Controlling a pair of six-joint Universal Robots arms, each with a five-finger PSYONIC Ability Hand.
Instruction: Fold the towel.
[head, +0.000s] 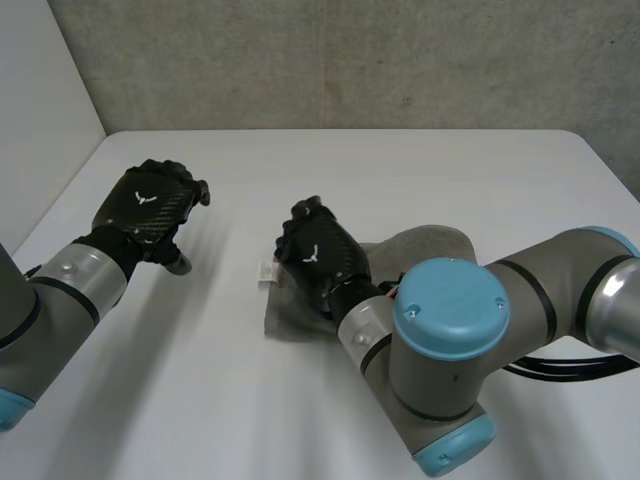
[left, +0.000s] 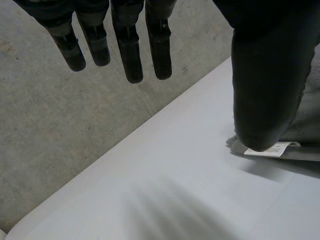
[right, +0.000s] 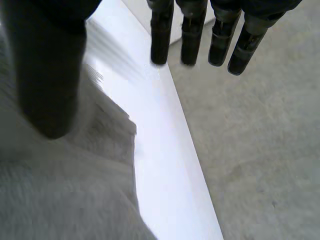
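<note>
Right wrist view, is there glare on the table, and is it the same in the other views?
Right wrist view: the table beside the towel gleams bright white, nearly washed out. Head view: evenly lit, no hot spot. Left wrist view: dimmer, no glare.

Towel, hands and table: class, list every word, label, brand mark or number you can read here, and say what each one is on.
No text here can be read.
White tag at the corner of the towel: print too small to read.
Back of the left hand: a white emblem, a sign without letters.
Back of the right hand: the same emblem, no letters.
</note>
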